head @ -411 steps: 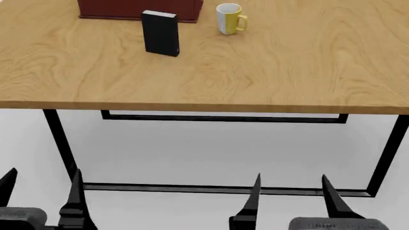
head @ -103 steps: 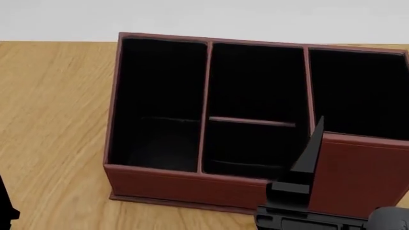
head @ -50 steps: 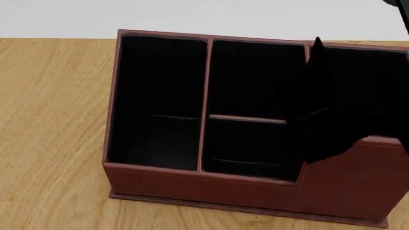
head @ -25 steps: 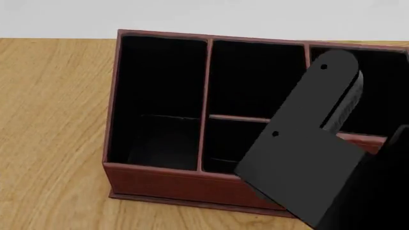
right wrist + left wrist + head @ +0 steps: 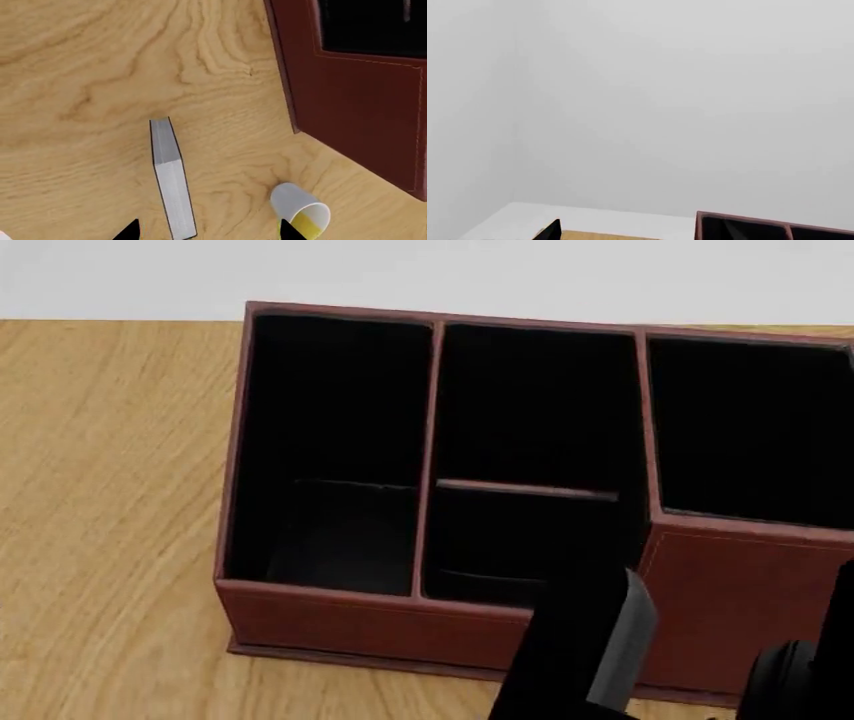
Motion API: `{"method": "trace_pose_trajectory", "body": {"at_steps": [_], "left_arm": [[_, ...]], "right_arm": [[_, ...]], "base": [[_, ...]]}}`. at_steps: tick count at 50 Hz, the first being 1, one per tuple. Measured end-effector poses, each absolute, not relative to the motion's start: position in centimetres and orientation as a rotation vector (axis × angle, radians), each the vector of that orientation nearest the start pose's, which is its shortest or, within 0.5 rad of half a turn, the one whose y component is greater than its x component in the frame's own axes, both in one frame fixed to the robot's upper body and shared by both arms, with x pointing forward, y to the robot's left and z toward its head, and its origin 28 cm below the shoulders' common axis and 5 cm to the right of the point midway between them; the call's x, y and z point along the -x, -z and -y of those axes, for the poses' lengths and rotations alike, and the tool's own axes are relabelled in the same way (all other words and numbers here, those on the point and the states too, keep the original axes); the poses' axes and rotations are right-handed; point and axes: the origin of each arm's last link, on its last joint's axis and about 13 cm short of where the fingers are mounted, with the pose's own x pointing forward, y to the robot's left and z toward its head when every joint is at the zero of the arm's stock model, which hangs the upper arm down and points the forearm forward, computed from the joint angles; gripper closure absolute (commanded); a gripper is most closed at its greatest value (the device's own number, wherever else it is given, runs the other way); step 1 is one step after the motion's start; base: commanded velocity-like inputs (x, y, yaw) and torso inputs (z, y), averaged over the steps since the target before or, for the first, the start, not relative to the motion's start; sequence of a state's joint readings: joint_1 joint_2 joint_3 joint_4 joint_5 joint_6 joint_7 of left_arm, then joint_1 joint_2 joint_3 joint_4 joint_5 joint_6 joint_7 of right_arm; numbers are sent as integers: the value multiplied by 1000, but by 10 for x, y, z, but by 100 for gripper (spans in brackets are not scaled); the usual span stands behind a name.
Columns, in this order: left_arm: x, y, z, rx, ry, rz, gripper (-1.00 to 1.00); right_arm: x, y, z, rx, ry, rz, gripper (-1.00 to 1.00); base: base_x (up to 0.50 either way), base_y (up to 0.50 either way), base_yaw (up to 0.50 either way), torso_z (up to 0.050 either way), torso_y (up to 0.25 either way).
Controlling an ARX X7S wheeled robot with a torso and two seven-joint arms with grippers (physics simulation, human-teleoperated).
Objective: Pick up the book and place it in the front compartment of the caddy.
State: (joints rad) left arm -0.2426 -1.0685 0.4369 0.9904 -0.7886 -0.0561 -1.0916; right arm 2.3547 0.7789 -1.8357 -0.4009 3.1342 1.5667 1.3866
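The book [image 5: 172, 185] stands upright on the wooden table in the right wrist view, its pale page edge facing the camera. My right gripper [image 5: 208, 233] hovers above it, open, one fingertip on each side and nothing held. The dark red caddy [image 5: 360, 115] stands close by, apart from the book. In the head view the caddy [image 5: 334, 615] fills the middle, its black-lined cells empty, and the book is hidden there. A black link of my right arm [image 5: 574, 650] crosses the caddy's front wall. My left gripper [image 5: 637, 238] shows one fingertip [image 5: 551, 231] far out to one side near the caddy's corner [image 5: 700, 227].
A white-and-yellow mug [image 5: 300, 210] stands beside the book, between it and the caddy's outer wall. The wooden table [image 5: 107, 490] stretches to the caddy's left. A pale wall fills most of the left wrist view.
My right arm has swung down across the caddy's front, from its upper right to the bottom of the head view. The caddy has not moved.
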Motion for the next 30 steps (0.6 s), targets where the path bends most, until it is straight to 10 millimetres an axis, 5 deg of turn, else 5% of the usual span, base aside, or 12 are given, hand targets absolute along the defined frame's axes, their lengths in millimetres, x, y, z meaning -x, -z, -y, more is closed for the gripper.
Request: {"method": "trace_pose_trajectory", "body": {"at_steps": [13, 30], "left_arm": [[-142, -208, -232, 60, -69, 444, -100], [-141, -205, -233, 61, -73, 438, -100]], "right_arm": [[-128, -365, 124, 1185, -587, -1116, -100], [-170, -332, 140, 1297, -636, -1143, -100]], "base": [[0, 0, 0, 0, 0], [0, 0, 0, 0, 0]]}}
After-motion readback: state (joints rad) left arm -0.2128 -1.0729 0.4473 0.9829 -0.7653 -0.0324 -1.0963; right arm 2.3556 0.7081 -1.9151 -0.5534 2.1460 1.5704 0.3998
